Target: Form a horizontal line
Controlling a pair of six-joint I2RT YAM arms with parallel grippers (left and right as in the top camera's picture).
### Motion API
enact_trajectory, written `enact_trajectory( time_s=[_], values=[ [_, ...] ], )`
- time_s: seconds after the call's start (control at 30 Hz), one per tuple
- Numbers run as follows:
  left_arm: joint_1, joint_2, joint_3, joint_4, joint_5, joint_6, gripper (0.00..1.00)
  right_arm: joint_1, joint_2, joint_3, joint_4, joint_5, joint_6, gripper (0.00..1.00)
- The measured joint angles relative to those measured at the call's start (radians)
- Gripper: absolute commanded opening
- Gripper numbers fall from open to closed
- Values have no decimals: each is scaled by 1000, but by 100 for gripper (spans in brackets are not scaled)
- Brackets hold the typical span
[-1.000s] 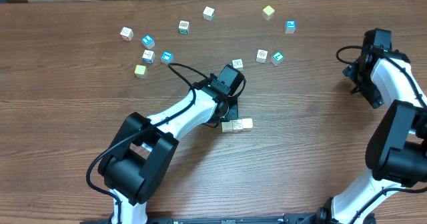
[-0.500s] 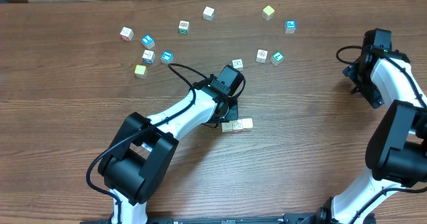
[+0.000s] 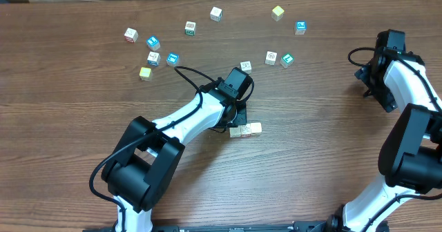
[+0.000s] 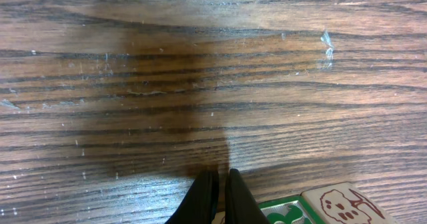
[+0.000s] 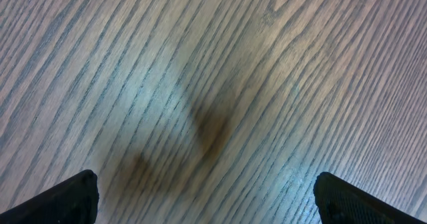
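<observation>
Spare cubes: small white, blue and yellow cubes [image 3: 153, 58] scattered toward 11 o'clock.
Left fingers [image 4: 207, 196]: pinched together, holding nothing, tips low over the wood.
Line: short row of tiny touching whitish cubes [image 3: 247, 129], just beside those tips at their 5 o'clock (partly under the arm).
Advice: nudge lightly along its axis, never across.
Right fingers [image 5: 72, 196]: spread wide, empty, at 3 o'clock.

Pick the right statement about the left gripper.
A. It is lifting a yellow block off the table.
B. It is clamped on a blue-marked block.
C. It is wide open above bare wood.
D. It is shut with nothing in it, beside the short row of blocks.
D: the left wrist view shows the left gripper with its fingers pressed together and nothing between them, right next to the row of blocks.
</observation>
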Motion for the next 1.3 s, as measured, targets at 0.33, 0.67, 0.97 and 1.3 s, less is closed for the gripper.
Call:
enact_trajectory(
  time_s=[0.33,0.67,0.97,1.3],
  values=[
    [0,0,0,17,-5,0,4,0,0,0,-1,0,0,100],
    [48,0,7,30,-58,3,4,0,0,0,0,0,-1,100],
    [114,0,8,-3,-73,3,4,0,0,0,0,0,-1,100],
    [114,0,8,-3,-73,3,6,0,0,0,0,0,0,100]
  ],
)
